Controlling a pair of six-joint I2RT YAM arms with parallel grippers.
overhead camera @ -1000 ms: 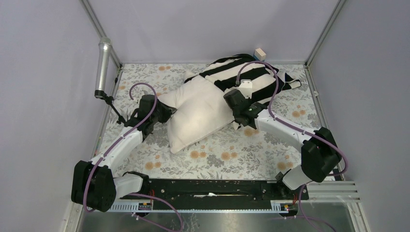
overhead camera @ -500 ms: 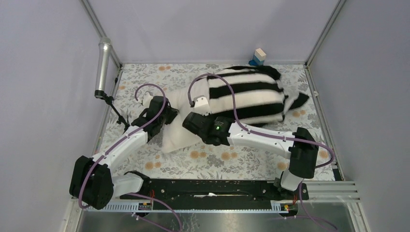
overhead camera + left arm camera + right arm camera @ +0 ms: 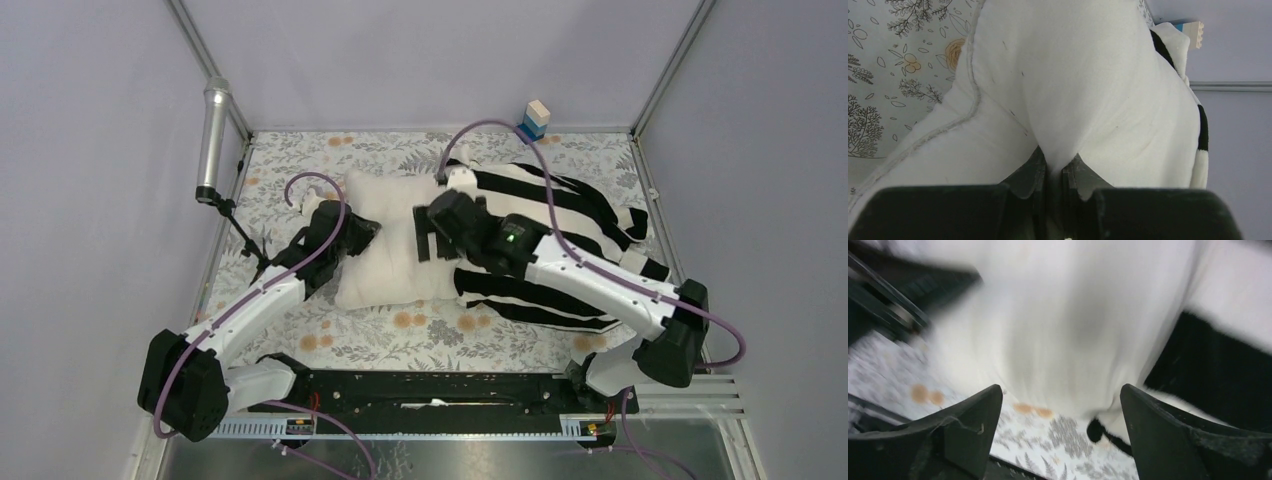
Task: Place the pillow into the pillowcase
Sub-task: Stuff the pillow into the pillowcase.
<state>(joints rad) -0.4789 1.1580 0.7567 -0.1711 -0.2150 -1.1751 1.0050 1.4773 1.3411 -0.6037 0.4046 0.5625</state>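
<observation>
— How far along?
— Barely: the plump cream fabric pillow [image 3: 385, 255] is lying on the floral desk [image 3: 300, 170], only its right end seemingly entering the black-and-white striped pillowcase [image 3: 565, 215].
— Pincers?
— The left pincer [image 3: 1055, 167] is clamping the pillow's edge; the right pincer [image 3: 1060, 405] is gaping, empty.

wide-parted tool [image 3: 1060, 390] over blurry pillow [image 3: 1063, 315]

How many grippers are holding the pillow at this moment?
1. The left gripper pinches the pillow at its left edge. The right gripper hangs open over the pillow, near the pillowcase, holding nothing.
</observation>
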